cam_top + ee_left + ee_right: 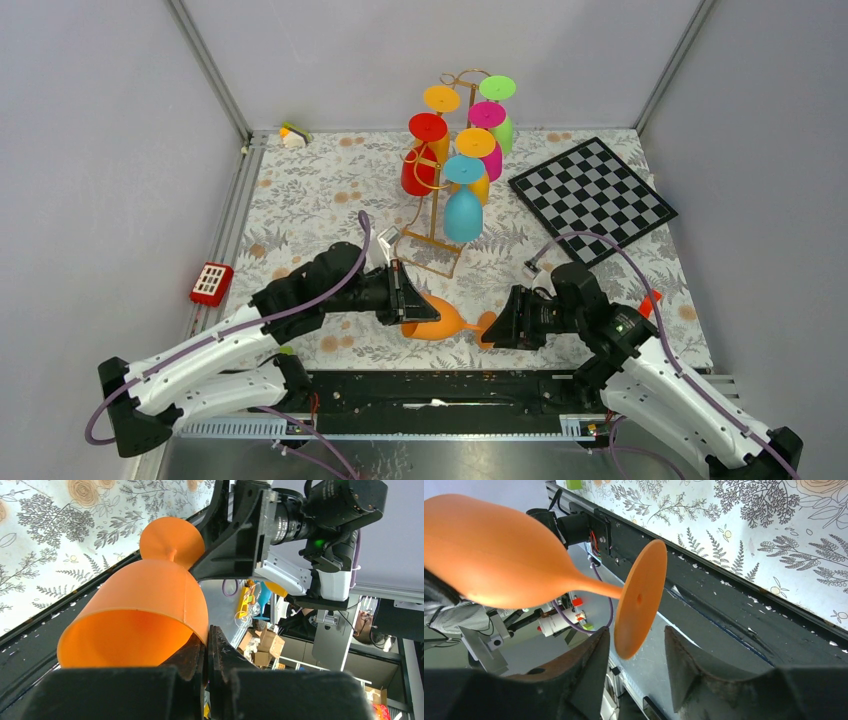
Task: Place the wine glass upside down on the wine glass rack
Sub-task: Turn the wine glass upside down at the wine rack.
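An orange wine glass [435,322] lies on its side in the air near the table's front edge, its bowl to the left and its foot to the right. My left gripper [408,300] is shut on the bowl's rim [150,595], one finger inside the bowl and one outside [207,640]. My right gripper [497,328] stands open around the round foot [640,605]. Its fingers sit on either side of the disc [636,645], with a gap still showing. The gold wine glass rack [436,215] stands behind, in the middle of the table.
Several coloured glasses [463,210] hang upside down on the rack. A chessboard [592,195] lies at the back right, a red box [212,283] at the left edge. A black rail [440,395] runs along the near edge below the glass.
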{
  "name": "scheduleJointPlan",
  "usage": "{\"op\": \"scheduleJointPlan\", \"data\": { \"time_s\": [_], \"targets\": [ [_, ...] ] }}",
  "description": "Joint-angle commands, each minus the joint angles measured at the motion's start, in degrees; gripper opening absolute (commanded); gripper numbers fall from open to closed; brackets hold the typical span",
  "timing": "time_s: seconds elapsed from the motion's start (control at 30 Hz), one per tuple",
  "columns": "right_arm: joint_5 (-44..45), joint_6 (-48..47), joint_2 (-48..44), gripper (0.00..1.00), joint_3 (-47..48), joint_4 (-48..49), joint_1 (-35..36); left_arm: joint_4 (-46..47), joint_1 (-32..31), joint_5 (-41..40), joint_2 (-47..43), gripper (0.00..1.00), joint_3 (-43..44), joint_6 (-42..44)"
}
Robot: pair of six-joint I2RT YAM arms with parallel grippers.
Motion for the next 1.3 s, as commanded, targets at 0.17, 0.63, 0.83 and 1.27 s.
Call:
{"op": "scheduleJointPlan", "data": {
  "time_s": [0.17,0.63,0.83,1.27],
  "targets": [
    [0.01,-0.72,0.53,0.26,-0.76,1.69,0.16,3.84,-2.34,-0.83,1.45,0.0,3.6,-1.0],
    [1.06,-3.87,0.07,0.0,0.01,-1.06,0.19,-3.23,-2.94,-5.31,0.13,0.62,5.4,1.72],
    [1.9,-5.48,0.06,0.0,0.76,-2.65,0.14,-7.03,-2.93,-6.92,0.84,0.96,8.14,4.49],
    [12.13,-15.72,-0.18,0.0,10.38,-13.09,0.13,-27.3,-2.45,-20.27,1.22,0.99,21.04,17.5]
  ]
}}
